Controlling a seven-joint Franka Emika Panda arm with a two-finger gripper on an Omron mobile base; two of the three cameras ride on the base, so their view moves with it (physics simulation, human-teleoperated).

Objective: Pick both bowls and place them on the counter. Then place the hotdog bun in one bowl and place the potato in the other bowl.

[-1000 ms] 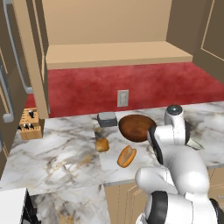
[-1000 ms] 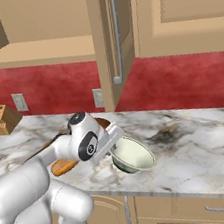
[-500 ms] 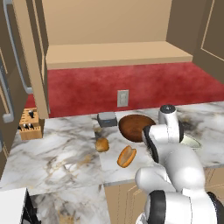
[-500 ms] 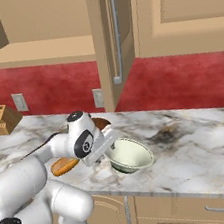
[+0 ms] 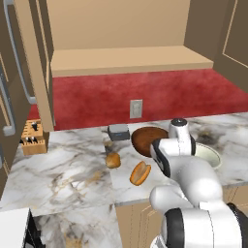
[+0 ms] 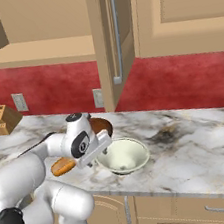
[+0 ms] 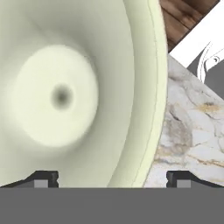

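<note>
arm bent low over veined marble counter (image 6: 200, 147) | gripper (image 7: 111, 177) spread wide, straddling rim of cream round bowl (image 6: 122, 155) | nothing held

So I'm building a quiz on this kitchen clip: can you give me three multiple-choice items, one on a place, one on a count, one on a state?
1. Where does the cream bowl stand?
A. on the counter
B. on the wooden shelf
C. on the floor

2. How many bowls are on the counter?
A. one
B. two
C. three

3. How are the pincer's fingers set?
A. shut on the bun
B. shut on the bowl rim
C. open

Answers:
1 A: the bowl sits on the marble, beside the brown bowl.
2 B: only the cream bowl and the brown one are there.
3 C: in the hand view the tips stand wide apart, either side of the cream bowl's rim, without pinching it.
</note>
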